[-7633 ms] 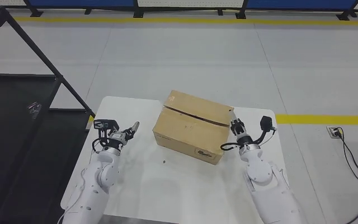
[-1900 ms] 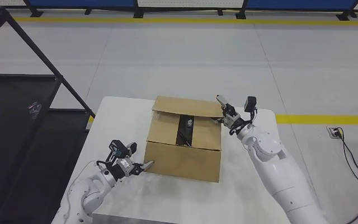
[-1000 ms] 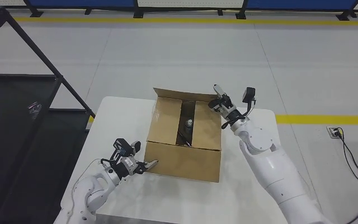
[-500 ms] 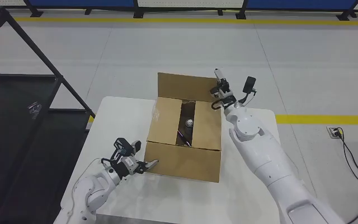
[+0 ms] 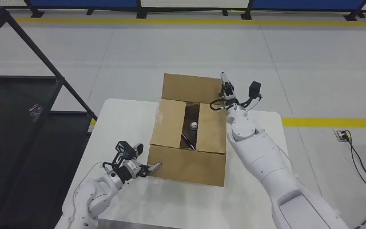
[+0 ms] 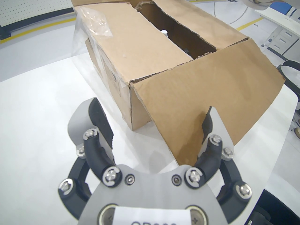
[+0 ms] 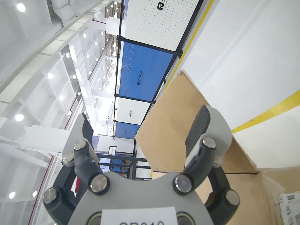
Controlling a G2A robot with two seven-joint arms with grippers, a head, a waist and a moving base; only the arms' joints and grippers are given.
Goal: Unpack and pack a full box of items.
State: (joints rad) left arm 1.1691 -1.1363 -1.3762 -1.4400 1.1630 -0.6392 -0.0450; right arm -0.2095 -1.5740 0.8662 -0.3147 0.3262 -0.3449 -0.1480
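Corrugated cardboard box [image 5: 186, 137] at frame centre on a smooth white table [image 5: 123, 126]. Its far flap [image 5: 191, 87] stands raised, the near flap [image 5: 186, 165] hangs forward, and two ragged-edged inner flaps [image 5: 168, 123] leave a dark slot showing a round cap [image 5: 194, 125]. At lower left, the left gripper [image 5: 150, 169] has its jaws spread at the near flap's corner. The right gripper [image 5: 225, 86], jaws also spread, sits beside the far flap's right edge.

White arms [image 5: 260, 157], black cables [image 5: 214, 103], silver screw-studded gripper [image 6: 151, 108], black pads [image 6: 99, 122]
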